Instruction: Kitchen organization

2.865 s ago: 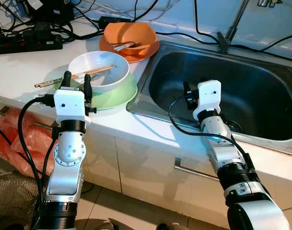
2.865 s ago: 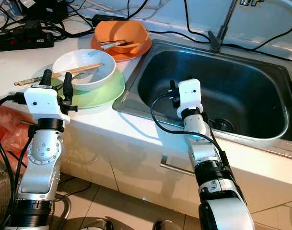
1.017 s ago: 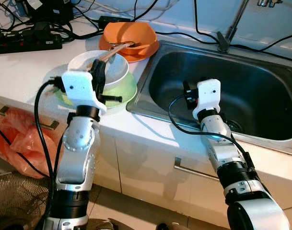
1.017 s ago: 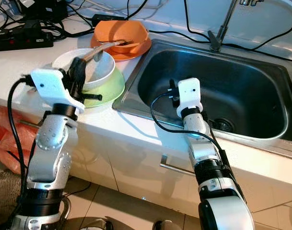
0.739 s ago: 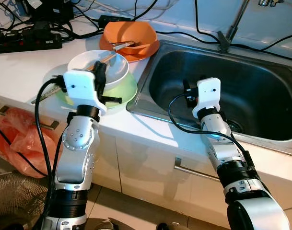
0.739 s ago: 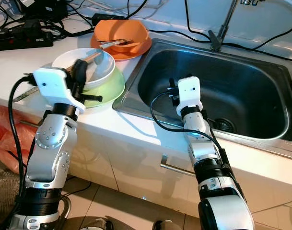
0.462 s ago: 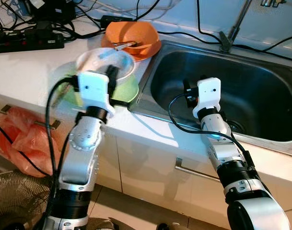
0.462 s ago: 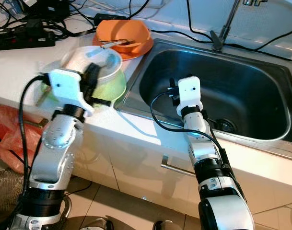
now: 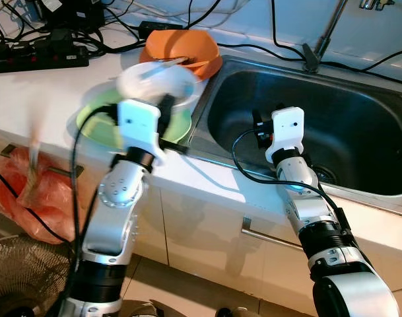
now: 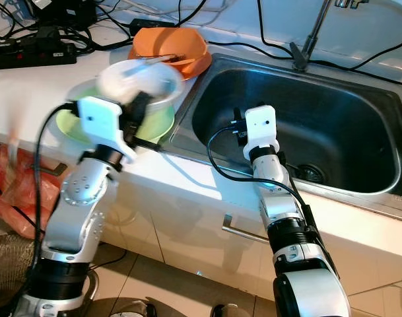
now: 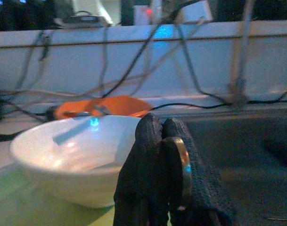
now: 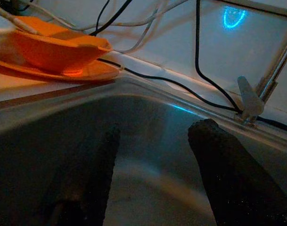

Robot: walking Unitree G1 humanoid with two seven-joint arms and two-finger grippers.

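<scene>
The left gripper (image 11: 164,141) is over the white bench (image 9: 42,92), its black fingers (image 11: 148,160) pressed together on a metal spoon beside a white bowl (image 9: 158,82), a thin band of that spoon showing between them in the left wrist view. The bowl is blurred in both eye views and sits above a pale green bowl (image 9: 98,122) that rests on the bench just beside the left edge of the sink (image 9: 359,105). In the left wrist view the white bowl looks slightly tilted, with a streak inside it too smeared to identify.

Behind the white bowl, toward the back edge of the bench, an orange bowl (image 9: 184,46) stands on an orange plate (image 9: 210,68), with a utensil (image 10: 154,58) lying across it. Black cables and a power strip (image 9: 39,58) lie along the back left corner of the bench.

The right gripper (image 12: 155,174) reaches into the stainless steel sink, its two fingers (image 12: 228,174) spread apart with nothing between them, pointing toward the sink's far wall. The faucet base (image 9: 309,56) rises from the sink's back rim, and the drain (image 10: 309,173) lies just beside the right arm.

Below the bench's front edge are white cabinet doors with a metal handle (image 9: 270,238), and an orange plastic bag (image 9: 35,195) hangs at the far left.
</scene>
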